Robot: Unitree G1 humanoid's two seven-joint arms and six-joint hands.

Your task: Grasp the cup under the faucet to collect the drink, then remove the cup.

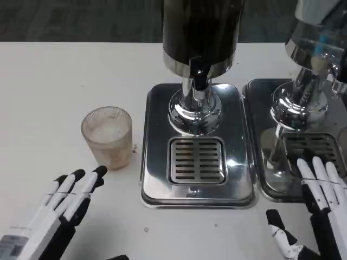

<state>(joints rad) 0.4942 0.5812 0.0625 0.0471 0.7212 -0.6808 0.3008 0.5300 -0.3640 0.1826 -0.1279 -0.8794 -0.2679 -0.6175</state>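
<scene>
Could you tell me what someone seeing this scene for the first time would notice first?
The dark drink dispenser at top centre, its faucet above a shiny steel drip tray. To the left of the tray a ribbed cup stands on the white table, not under the faucet. The left hand is held open just below the cup.

1. Left hand (68,197) above the table, just short of the cup (107,136), fingers stretched flat toward it, empty, not touching it.
2. Left forearm (30,238) angled toward the cup.
3. Right hand (320,208) well apart from the cup, fingers spread and extended, thumb out sideways, holding nothing.
</scene>
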